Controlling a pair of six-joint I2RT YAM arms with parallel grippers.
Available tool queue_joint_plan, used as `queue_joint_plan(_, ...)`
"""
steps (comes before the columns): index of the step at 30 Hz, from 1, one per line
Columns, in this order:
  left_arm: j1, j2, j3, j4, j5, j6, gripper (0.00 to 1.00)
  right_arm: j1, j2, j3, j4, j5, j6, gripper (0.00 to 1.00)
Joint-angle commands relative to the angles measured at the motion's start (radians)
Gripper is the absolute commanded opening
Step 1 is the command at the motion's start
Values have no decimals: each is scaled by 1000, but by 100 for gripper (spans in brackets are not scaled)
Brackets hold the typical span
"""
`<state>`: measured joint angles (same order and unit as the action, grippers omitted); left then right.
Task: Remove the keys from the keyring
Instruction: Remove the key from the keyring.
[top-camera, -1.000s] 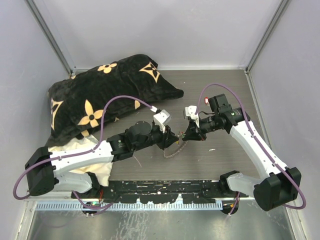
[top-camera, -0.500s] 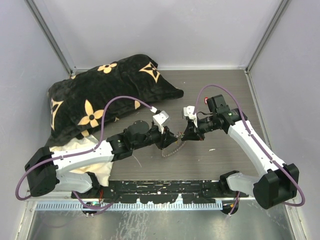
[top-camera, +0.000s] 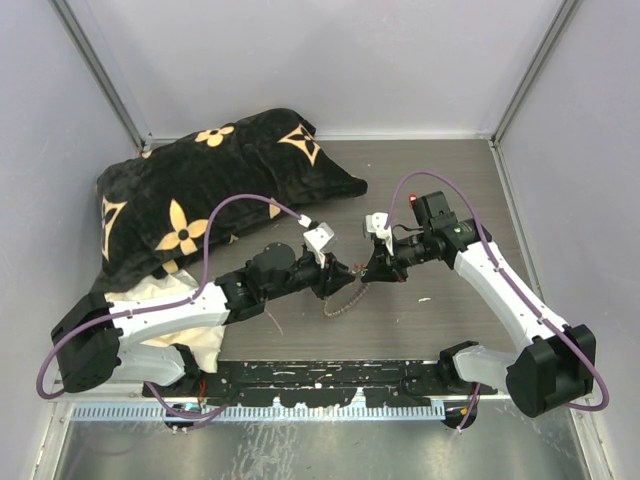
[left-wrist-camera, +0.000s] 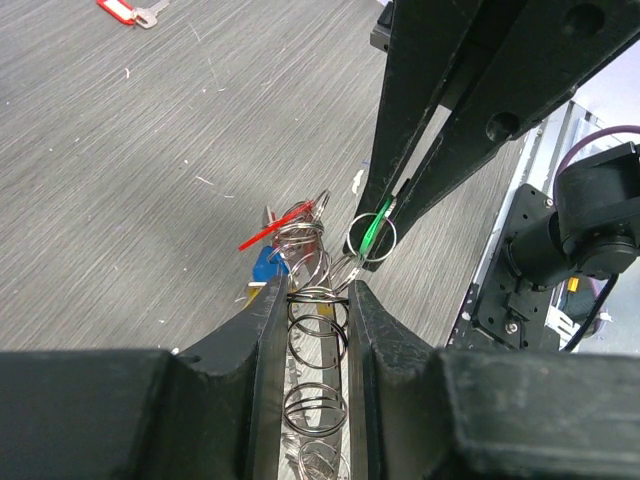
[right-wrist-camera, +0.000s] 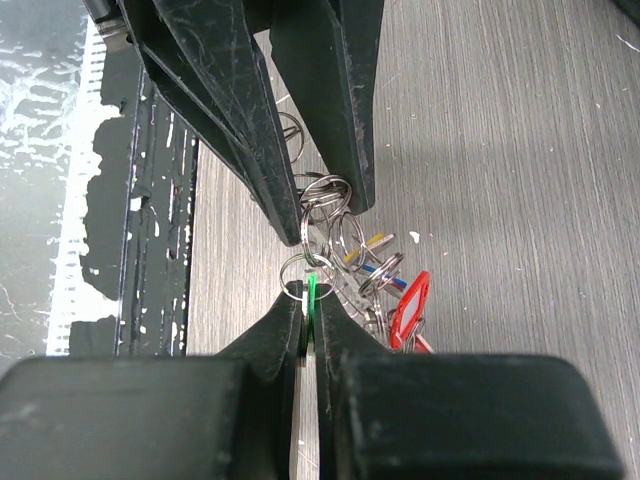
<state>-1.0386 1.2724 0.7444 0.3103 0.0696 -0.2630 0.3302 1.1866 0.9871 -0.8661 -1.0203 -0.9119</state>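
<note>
Between the partly closed fingers of the left gripper (left-wrist-camera: 312, 288), clamped: the keyring (left-wrist-camera: 312, 405) coil. Just ahead, pinched in the nearly shut right gripper (right-wrist-camera: 308, 292): 1 green key (left-wrist-camera: 374, 228). Beside it: 1 red key (right-wrist-camera: 408, 305).

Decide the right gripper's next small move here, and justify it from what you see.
Probably ease the right gripper away from the left gripper, turning slightly. It is shut on the green key, whose small ring appears hooked on the keyring, which the left gripper clamps as a brace.
</note>
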Motion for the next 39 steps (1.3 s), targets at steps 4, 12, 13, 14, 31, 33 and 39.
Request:
queue_joint_plan(4,17,-10,-11,173,24,-51,0,1,-28,-9,60,-34,31,7)
queue_joint_plan(12,17,-11,-16,160,29,-47,0,0,-38,-16,96,-11,74,7)
queue_joint_plan(13,18,-11,-16,159,31,-49,0,1,-38,-15,100,-8,79,7)
queue_joint_plan(14,17,-10,-17,159,34,-51,0,1,-38,-14,102,-6,84,7)
queue_joint_plan(31,32,-16,-56,193,52,-88,0,-1,-38,-37,105,-31,86,11)
queue_joint_plan(33,33,-19,-59,196,55,-90,0,0,-40,-37,105,-29,86,11)
queue_joint_plan(39,36,-25,-55,178,67,-85,0,-1,-40,-39,107,-27,85,17)
